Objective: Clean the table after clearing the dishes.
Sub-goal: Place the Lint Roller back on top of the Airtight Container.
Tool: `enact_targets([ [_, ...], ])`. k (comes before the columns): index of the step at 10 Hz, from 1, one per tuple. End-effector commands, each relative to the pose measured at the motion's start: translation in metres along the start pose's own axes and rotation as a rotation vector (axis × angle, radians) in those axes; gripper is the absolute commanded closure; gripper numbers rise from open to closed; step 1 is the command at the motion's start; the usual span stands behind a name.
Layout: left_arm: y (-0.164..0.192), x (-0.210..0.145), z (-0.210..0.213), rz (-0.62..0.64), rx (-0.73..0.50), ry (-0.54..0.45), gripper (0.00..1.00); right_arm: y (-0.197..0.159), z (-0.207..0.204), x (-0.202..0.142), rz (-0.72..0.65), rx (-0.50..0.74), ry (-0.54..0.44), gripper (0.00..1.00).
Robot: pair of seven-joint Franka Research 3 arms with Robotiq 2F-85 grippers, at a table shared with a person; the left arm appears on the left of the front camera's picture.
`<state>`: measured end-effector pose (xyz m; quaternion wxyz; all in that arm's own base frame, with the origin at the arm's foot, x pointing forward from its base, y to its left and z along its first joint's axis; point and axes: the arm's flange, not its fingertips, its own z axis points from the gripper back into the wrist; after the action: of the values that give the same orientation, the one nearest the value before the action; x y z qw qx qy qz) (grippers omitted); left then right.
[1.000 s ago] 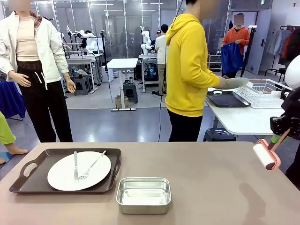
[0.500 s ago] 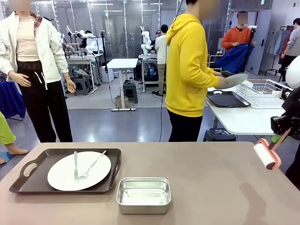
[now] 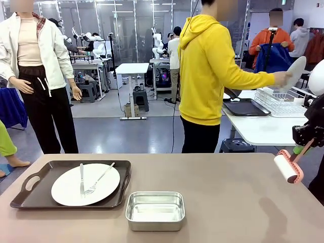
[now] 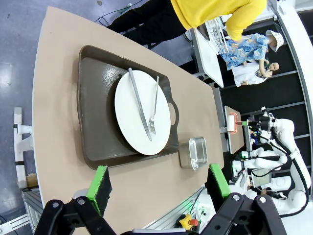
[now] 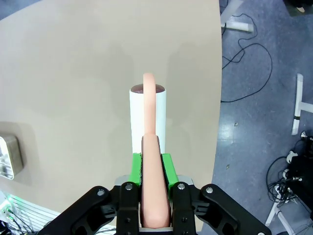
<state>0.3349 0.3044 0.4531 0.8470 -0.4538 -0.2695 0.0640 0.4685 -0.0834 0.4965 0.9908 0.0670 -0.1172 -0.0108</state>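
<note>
table (image 5: pixel 73 73) under right end effector (image 5: pixel 153 164), lint roller (image 5: pixel 146 117) aslant in grip

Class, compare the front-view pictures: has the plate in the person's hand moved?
Yes. The plate has gone rightward and up, from above the dark tray to over the wire rack.

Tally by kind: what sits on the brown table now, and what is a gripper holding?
Dark brown tray: 1
White plate: 1
Fork: 1
Knife: 1
Steel pan: 1
Lint roller, held in the right gripper: 1
Total: 6
</note>
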Motion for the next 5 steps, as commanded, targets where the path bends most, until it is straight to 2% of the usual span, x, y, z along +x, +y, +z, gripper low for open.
enact_targets([
  [1, 0.000, -0.002, 0.003, -0.004, 0.005, 0.009, 0.00, 0.000, 0.002, 0.003, 0.016, -0.002, -0.005, 0.79],
  [2, 0.000, -0.002, 0.003, -0.004, 0.005, 0.009, 0.00, 0.000, 0.000, 0.000, 0.000, 0.000, 0.000, 0.79],
  [3, 0.000, -0.002, 0.003, -0.004, 0.005, 0.009, 0.00, 0.034, 0.022, -0.006, 0.199, 0.093, -0.070, 0.79],
  [4, 0.000, -0.002, 0.003, -0.004, 0.005, 0.009, 0.00, 0.067, 0.044, -0.010, 0.361, 0.109, -0.118, 0.79],
  [5, 0.000, -0.002, 0.003, -0.004, 0.005, 0.009, 0.00, 0.099, 0.062, -0.014, 0.495, 0.100, -0.118, 0.79],
])
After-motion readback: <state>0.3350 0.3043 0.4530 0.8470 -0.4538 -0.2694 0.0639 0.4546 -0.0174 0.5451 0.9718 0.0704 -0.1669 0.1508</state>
